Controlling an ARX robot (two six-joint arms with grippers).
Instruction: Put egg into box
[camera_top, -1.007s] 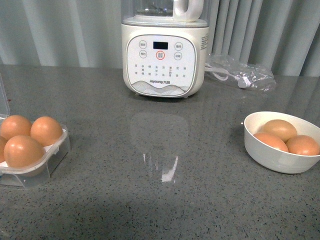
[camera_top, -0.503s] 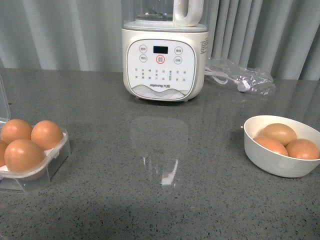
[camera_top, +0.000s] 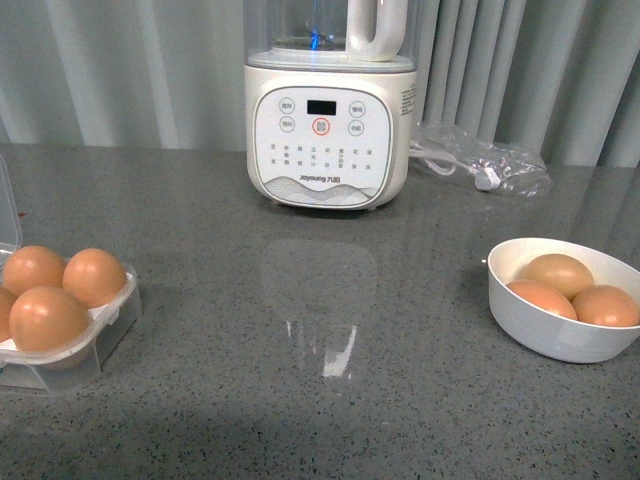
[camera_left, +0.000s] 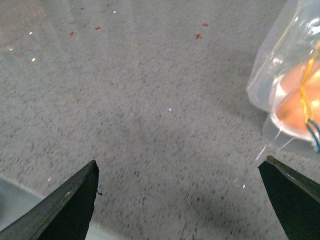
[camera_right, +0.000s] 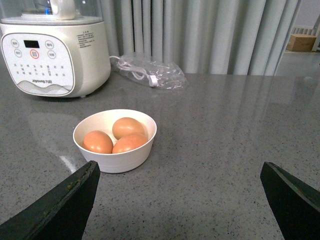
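Since a second ago only the view has drifted: the egg (camera_top: 45, 318) sits in the box (camera_top: 112, 328) at 8 o'clock, with the left gripper (camera_left: 177, 197) and right gripper (camera_right: 177, 200) spread empty, so this placement looks finished.

Box (camera_top: 112, 322) left, bowl (camera_top: 545, 336) right.

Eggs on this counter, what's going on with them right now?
Nothing is being held at the moment. The left gripper and right gripper are both open and empty above the grey countertop. The clear egg box at the left holds at least three eggs, its lid open; three more sit in the white bowl on the right.
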